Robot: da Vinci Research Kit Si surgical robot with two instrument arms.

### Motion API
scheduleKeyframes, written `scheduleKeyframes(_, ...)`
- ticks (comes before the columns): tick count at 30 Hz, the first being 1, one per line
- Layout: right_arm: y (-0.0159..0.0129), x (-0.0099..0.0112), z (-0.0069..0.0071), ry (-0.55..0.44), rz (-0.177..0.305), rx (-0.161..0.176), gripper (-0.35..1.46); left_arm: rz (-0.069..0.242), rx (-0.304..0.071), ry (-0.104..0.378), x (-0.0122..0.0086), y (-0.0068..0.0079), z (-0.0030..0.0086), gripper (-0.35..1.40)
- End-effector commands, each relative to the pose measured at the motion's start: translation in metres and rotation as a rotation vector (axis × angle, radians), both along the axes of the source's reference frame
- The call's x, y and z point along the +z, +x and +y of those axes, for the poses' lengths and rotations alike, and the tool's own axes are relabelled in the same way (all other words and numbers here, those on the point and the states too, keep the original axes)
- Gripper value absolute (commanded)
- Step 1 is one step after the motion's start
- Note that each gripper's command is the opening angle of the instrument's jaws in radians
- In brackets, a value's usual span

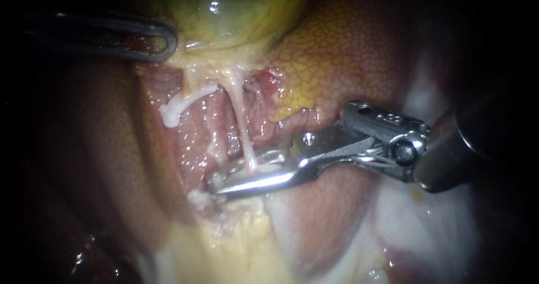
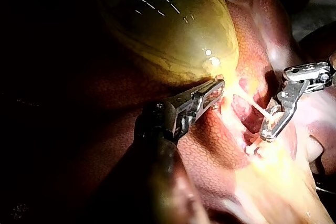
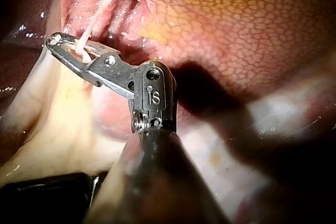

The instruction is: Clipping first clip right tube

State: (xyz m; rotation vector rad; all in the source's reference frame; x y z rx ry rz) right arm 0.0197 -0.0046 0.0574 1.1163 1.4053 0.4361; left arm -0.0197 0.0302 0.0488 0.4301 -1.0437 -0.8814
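Pale stringy tubes: two, a curled left tube [image 1: 185, 101] and a taut thin right tube [image 1: 240, 121]. Both lie below one yellow-green gallbladder [image 1: 224, 14] on the mottled red-brown liver [image 1: 348, 54]. Instruments: two. The left instrument [image 1: 165, 41] lies level, jaws pinching the gallbladder's neck. The right instrument [image 1: 216, 184] is angled across, jaws pressed onto the right tube's lower end.

Left instrument [image 1: 164, 41]: shaft comes in from the left, roughly level, tip clamped on the gallbladder [image 1: 224, 14] edge. Right instrument [image 1: 236, 177]: shaft comes in from the right, wrist bent, tip pointing left, closed across the tube [image 1: 241, 121].
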Motion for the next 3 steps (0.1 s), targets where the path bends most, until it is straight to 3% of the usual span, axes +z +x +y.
scheduleKeyframes(1, 0.0000, 0.0000, 0.0000, 0.000, 0.000, 0.000, -0.35, 0.000, 0.000, 0.000, 0.0000, 0.0000, 0.0000, -0.35)
scheduleKeyframes(3, 0.0000, 0.0000, 0.0000, 0.000, 0.000, 0.000, -0.35, 0.000, 0.000, 0.000, 0.0000, 0.0000, 0.0000, -0.35)
